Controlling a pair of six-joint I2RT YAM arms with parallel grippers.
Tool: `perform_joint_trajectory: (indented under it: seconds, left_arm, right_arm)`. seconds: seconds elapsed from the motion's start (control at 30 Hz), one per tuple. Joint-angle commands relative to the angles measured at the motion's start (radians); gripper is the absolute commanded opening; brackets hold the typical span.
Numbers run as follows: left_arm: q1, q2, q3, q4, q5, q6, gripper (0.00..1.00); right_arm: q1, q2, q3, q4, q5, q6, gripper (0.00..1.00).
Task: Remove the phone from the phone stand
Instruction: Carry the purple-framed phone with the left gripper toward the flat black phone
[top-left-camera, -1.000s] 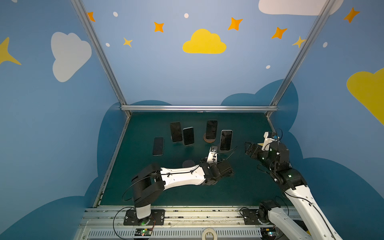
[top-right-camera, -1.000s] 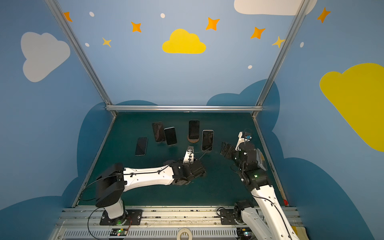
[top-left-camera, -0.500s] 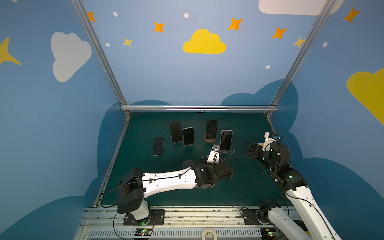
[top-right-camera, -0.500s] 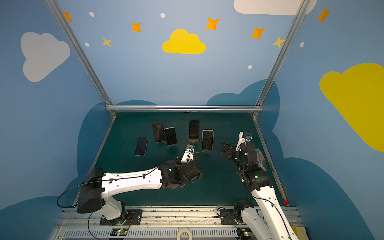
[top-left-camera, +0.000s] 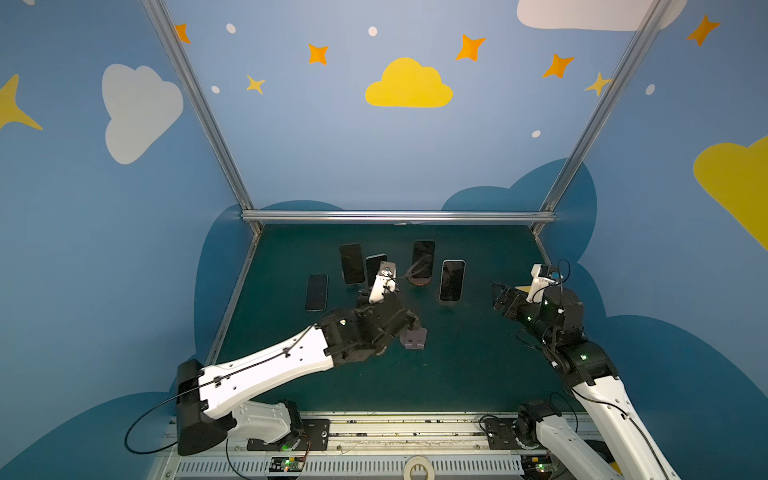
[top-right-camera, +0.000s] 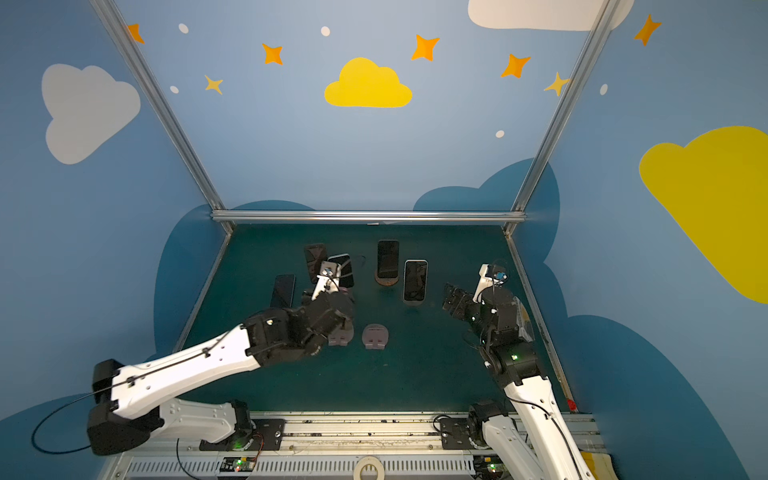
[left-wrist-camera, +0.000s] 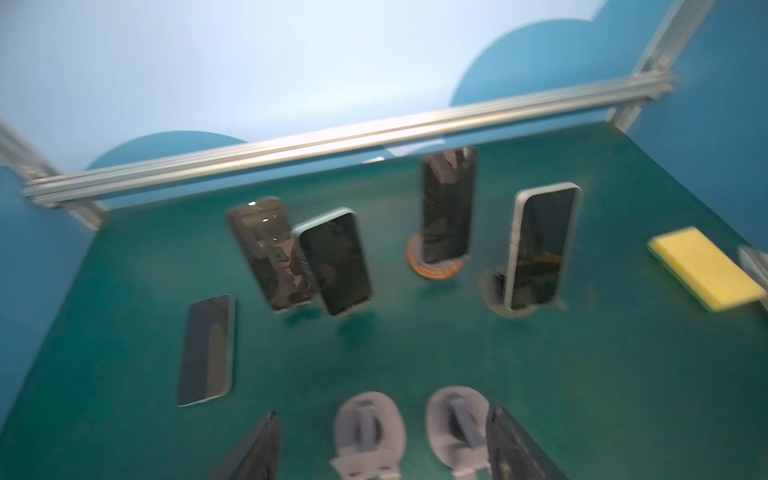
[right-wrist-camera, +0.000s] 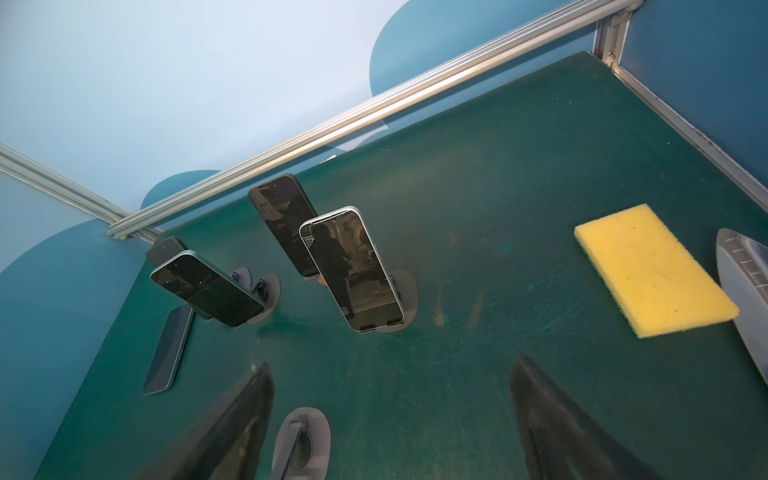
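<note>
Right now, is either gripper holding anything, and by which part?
Nothing is held. The left gripper is open, with two empty grey stands showing between its fingers; the right gripper is open and empty.

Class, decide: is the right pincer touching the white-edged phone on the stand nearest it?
Apart. The right wrist view shows bare green mat between the right pincer and the white-edged phone.
</note>
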Motion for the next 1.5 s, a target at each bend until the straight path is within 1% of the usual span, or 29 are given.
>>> perform_joint_trajectory:
  seconds: [0.0, 0.1, 0.23, 0.4, 0.5, 0.63, 0.73, 0.87, 0.9, 0.93, 1.03, 1.1, 1.2, 1.3, 1.37, 1.43, 1.47]
  left_arm:
    - [0.135, -0.081, -0.024, -0.088, 0.060, 0.077, 0.66]
    - [0.307, -0.135, -0.039, -0.093, 0.144, 0.137, 0.67]
    - [0.522, -0.152, -0.065, -0.050, 0.245, 0.209, 0.66]
    - [0.756, -0.082, -0.078, 0.027, 0.343, 0.319, 0.67]
    - [0.848, -0.023, -0.081, 0.083, 0.397, 0.361, 0.67]
    - [0.901, 0.050, -0.049, 0.111, 0.403, 0.417, 0.67]
    - [0.957, 0.104, -0.029, 0.127, 0.429, 0.447, 0.67]
    - [1.019, 0.187, -0.018, 0.173, 0.452, 0.440, 0.68]
    - [1.020, 0.215, -0.015, 0.191, 0.410, 0.418, 0.67]
    - [1.022, 0.240, -0.011, 0.206, 0.395, 0.408, 0.67]
    - [1.029, 0.326, 0.044, 0.203, 0.346, 0.436, 0.67]
    - [1.043, 0.377, 0.084, 0.198, 0.355, 0.466, 0.67]
    - [1.067, 0.444, 0.117, 0.187, 0.398, 0.498, 0.68]
    - [1.108, 0.504, 0.143, 0.161, 0.473, 0.478, 0.67]
    - [1.114, 0.551, 0.181, 0.112, 0.447, 0.467, 0.67]
    - [1.116, 0.580, 0.196, 0.097, 0.489, 0.472, 0.67]
    - [1.115, 0.594, 0.207, 0.086, 0.493, 0.476, 0.67]
  right_arm:
    - [-0.006, -0.011, -0.012, 0.025, -0.012, 0.014, 0.89]
    - [-0.007, -0.007, -0.013, 0.032, -0.023, 0.018, 0.89]
    - [-0.013, 0.000, -0.020, 0.051, -0.044, 0.026, 0.89]
    - [-0.022, -0.003, -0.030, 0.072, -0.077, 0.040, 0.89]
    - [-0.025, -0.012, -0.043, 0.087, -0.089, 0.047, 0.89]
    - [-0.027, -0.018, -0.044, 0.094, -0.116, 0.049, 0.89]
    - [-0.025, -0.028, -0.042, 0.092, -0.121, 0.047, 0.89]
    - [-0.027, -0.036, -0.050, 0.094, -0.124, 0.048, 0.89]
    - [-0.025, -0.035, -0.048, 0.093, -0.127, 0.050, 0.89]
    - [-0.025, -0.033, -0.050, 0.095, -0.133, 0.051, 0.89]
    - [-0.026, -0.031, -0.053, 0.098, -0.140, 0.054, 0.89]
    - [-0.026, -0.038, -0.056, 0.101, -0.146, 0.054, 0.89]
    - [-0.026, -0.045, -0.052, 0.095, -0.141, 0.052, 0.89]
    - [-0.026, -0.052, -0.051, 0.090, -0.139, 0.050, 0.89]
    - [-0.023, -0.049, -0.053, 0.093, -0.145, 0.050, 0.89]
    - [-0.025, -0.045, -0.054, 0.095, -0.145, 0.051, 0.89]
    - [-0.025, -0.039, -0.052, 0.092, -0.138, 0.051, 0.89]
